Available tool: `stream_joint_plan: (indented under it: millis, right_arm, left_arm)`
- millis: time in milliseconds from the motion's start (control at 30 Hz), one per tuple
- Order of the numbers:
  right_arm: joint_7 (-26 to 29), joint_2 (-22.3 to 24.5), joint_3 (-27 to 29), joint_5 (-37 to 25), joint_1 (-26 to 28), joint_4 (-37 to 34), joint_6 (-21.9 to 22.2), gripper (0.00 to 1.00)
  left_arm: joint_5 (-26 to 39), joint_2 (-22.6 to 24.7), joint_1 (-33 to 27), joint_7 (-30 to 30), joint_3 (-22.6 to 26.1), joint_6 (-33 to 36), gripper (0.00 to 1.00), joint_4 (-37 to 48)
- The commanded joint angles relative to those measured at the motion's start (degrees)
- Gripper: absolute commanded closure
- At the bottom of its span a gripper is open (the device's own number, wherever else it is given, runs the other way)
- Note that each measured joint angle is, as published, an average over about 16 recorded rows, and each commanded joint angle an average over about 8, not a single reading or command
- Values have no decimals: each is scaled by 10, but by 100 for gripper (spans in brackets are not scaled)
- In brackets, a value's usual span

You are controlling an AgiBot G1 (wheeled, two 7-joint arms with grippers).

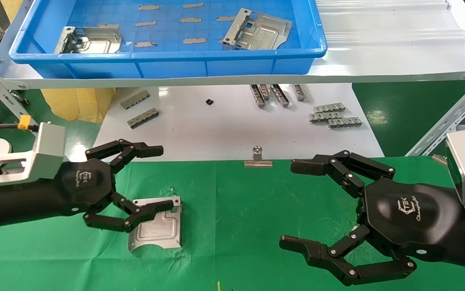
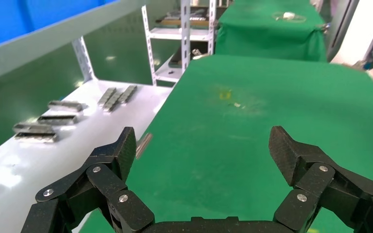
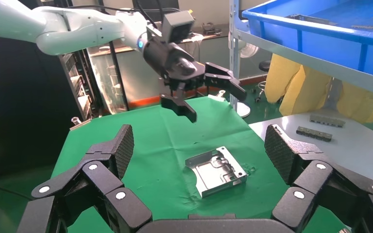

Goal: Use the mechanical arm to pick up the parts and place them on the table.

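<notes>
Fingers of the left gripper (image 1: 157, 178) spread wide, holding nothing; we see it raised above the green table (image 1: 232, 226). One part (image 1: 157, 226) lies flat on the cloth directly below its lower fingers, apart from them in the right wrist view. Right gripper (image 1: 289, 204) hovers open, well apart from that part. Two more parts (image 1: 91, 40) remain in the blue bin (image 1: 168, 60) on the shelf.

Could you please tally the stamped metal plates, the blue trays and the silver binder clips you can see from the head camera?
Stamped metal plates: 3, one on the green table, two in the tray
Blue trays: 1
Silver binder clips: 1
Total: 5
</notes>
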Motion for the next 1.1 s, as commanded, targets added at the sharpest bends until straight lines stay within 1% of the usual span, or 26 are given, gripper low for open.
stream_joint_plan:
  millis: [33, 633, 767, 967, 1100]
  right_arm:
    - [0, 0, 0, 0, 0, 0, 0, 0]
    - [0, 0, 0, 0, 0, 0, 0, 0]
    - [0, 0, 0, 0, 0, 0, 0, 0]
    - [0, 0, 0, 0, 0, 0, 0, 0]
    - [0, 0, 0, 0, 0, 0, 0, 0]
  left_arm:
    - [-7, -8, 13, -14, -10, -2, 0, -25]
    - [-73, -75, 126, -144, -100, -21, 0, -245]
    - [-84, -87, 146, -165, -116, -24, 0, -283]
    - [-94, -95, 160, -177, -127, -26, 0, -312]
    - [-93, -94, 158, -175, -126, -26, 0, -307]
